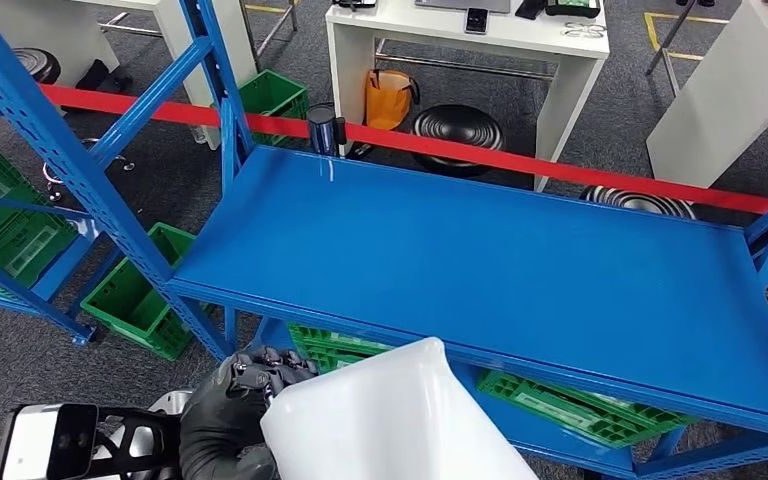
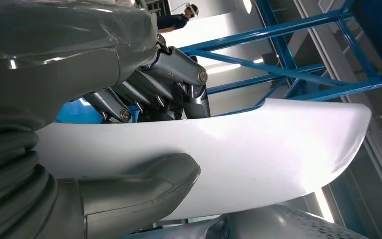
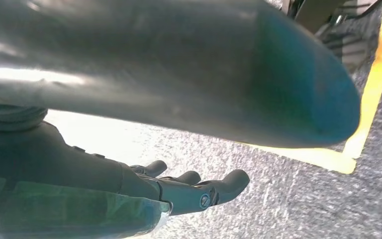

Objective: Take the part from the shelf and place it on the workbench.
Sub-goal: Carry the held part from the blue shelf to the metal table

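Head view light: bright and even, soft sheen on the blue shelf, faint shadows beneath it.
White part: nearly overexposed beside the shelf's front edge.
Left wrist view: backlit; ceiling strip glare behind the part, the thumb fairly sharp.
Right wrist view: dim, close thumb out of focus, floor patch blown out.

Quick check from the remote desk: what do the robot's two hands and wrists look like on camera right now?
The left hand wears a glossy black glove; in its wrist view it shows a grey ribbed cover, a thick grey thumb and metal-grey linked fingers with round pins. A black-and-white block sits on the left wrist. The right hand has dark fingers, one bearing a small round logo, and a clear film over the wrist.
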You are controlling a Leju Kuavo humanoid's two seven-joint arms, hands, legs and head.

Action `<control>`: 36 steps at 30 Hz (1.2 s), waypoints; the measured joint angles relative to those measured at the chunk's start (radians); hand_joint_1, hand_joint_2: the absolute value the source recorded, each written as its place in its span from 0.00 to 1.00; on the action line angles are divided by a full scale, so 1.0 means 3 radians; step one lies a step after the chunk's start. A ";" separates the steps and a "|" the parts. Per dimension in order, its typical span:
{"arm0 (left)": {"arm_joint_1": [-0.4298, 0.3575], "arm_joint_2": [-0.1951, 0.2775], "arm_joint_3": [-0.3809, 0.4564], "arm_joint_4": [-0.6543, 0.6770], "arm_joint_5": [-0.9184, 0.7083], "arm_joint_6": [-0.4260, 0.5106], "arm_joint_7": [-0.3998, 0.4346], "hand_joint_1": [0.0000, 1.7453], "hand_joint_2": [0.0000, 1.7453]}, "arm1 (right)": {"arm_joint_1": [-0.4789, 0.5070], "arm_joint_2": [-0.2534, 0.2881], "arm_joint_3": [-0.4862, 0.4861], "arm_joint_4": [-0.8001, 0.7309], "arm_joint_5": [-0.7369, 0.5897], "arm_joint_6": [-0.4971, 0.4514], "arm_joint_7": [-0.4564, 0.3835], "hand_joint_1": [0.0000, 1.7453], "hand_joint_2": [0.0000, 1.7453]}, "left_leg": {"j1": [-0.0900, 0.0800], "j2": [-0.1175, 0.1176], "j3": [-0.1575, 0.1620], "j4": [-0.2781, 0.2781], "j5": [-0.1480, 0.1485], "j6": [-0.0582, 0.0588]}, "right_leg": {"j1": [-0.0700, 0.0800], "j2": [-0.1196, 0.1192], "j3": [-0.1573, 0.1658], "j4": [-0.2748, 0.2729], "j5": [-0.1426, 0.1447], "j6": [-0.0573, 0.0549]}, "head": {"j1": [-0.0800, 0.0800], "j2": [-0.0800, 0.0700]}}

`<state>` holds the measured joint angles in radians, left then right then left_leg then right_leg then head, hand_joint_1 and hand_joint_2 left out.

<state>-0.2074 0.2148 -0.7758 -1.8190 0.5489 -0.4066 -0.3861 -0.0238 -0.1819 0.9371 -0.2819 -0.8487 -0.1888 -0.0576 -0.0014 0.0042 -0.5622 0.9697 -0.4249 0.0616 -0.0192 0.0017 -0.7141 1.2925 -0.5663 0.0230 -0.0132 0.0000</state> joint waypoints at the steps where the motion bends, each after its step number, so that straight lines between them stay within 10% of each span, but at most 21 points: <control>1: 0.0000 0.0000 -0.0001 0.0000 0.0000 -0.0002 0.0000 1.00 1.00 | 0.0002 -0.0001 0.0000 0.0000 -0.0001 0.0000 0.0000 0.00 0.00 | -0.0001 -0.0001 0.0001 0.0003 -0.0001 -0.0001 | -0.0004 -0.0001 0.0010 -0.0021 0.0026 0.0028 | 0.0001 0.0000; 4: -0.0001 -0.0002 -0.0001 0.0000 0.0001 -0.0011 0.0000 1.00 1.00 | -0.0004 -0.0008 0.0001 0.0000 -0.0005 0.0000 -0.0001 0.00 0.00 | -0.0009 -0.0006 -0.0001 0.0037 -0.0020 -0.0029 | -0.0017 -0.0008 0.0346 -0.0696 0.0284 0.0107 | 0.0001 0.0000; 6: -0.0001 -0.0003 0.0000 0.0000 0.0002 -0.0017 0.0000 1.00 1.00 | -0.0007 -0.0011 0.0001 0.0000 -0.0005 0.0000 -0.0003 0.00 0.00 | -0.0025 -0.0009 -0.0012 0.0066 -0.0040 -0.0064 | -0.0014 -0.0011 0.0482 -0.0968 0.0373 0.0076 | -0.0001 0.0000; 10: -0.0004 -0.0002 0.0001 -0.0001 0.0007 -0.0022 0.0000 0.99 1.00 | -0.0004 -0.0008 0.0001 0.0000 -0.0011 0.0001 -0.0004 0.00 0.00 | -0.0011 -0.0010 -0.0044 0.0134 -0.0087 -0.0125 | -0.0026 -0.0006 0.0489 -0.0993 0.0401 -0.0012 | -0.0004 0.0000; 14: -0.0002 0.0002 0.0002 0.0000 0.0025 -0.0035 0.0000 0.99 1.00 | -0.0003 -0.0009 0.0001 0.0000 -0.0017 0.0004 -0.0005 0.00 0.00 | 0.0024 -0.0016 -0.0407 0.0913 -0.0492 -0.0200 | -0.0036 -0.0005 0.0484 -0.0995 0.0405 -0.0050 | -0.0016 0.0000; 16: 0.0001 0.0005 0.0002 0.0000 0.0031 -0.0039 0.0000 1.00 1.00 | -0.0001 -0.0009 0.0001 0.0000 -0.0019 0.0004 -0.0005 0.00 0.00 | 0.0035 -0.0015 -0.0505 0.1107 -0.0512 -0.0204 | -0.0029 -0.0003 0.0484 -0.0994 0.0405 -0.0049 | -0.0016 0.0000; 21: -0.0006 0.0005 0.0005 0.0000 0.0045 -0.0058 -0.0009 1.00 1.00 | -0.0004 0.0003 0.0001 0.0000 -0.0024 0.0006 -0.0011 0.00 0.00 | 0.0012 -0.0016 -0.0031 0.0145 -0.0079 -0.0108 | -0.0004 0.0010 0.0499 -0.0996 0.0405 -0.0032 | -0.0013 0.0000; 25: -0.0008 0.0004 0.0012 -0.0002 0.0061 -0.0073 -0.0032 1.00 1.00 | -0.0004 0.0005 0.0002 0.0000 -0.0035 0.0005 -0.0017 0.00 0.00 | 0.0004 -0.0012 -0.0003 0.0041 -0.0041 -0.0046 | -0.0001 0.0004 0.0473 -0.0984 0.0397 0.0027 | -0.0009 0.0000; 31: -0.0007 -0.0004 0.0012 -0.0002 0.0062 -0.0075 -0.0044 1.00 1.00 | -0.0001 -0.0006 0.0009 0.0000 -0.0044 0.0003 -0.0018 0.00 0.00 | -0.0002 -0.0005 0.0006 -0.0009 0.0001 -0.0004 | -0.0002 0.0001 -0.0008 0.0025 -0.0018 0.0006 | 0.0001 0.0000; 36: -0.0007 -0.0004 0.0012 -0.0001 0.0061 -0.0074 -0.0065 1.00 1.00 | -0.0014 -0.0021 0.0024 0.0000 -0.0043 0.0003 -0.0018 0.00 0.00 | -0.0019 -0.0015 -0.0013 0.0061 -0.0036 -0.0055 | -0.0018 -0.0006 0.0444 -0.0862 0.0319 0.0107 | 0.0002 0.0000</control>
<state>-0.2094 0.2136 -0.7721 -1.8193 0.5673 -0.4289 -0.4054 -0.0279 -0.1881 0.9443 -0.2819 -0.8617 -0.1881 -0.0629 -0.0071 -0.0003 -0.5661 0.9881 -0.4357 0.0451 -0.0246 0.0000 -0.5808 1.0339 -0.4706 0.0551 -0.0127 0.0000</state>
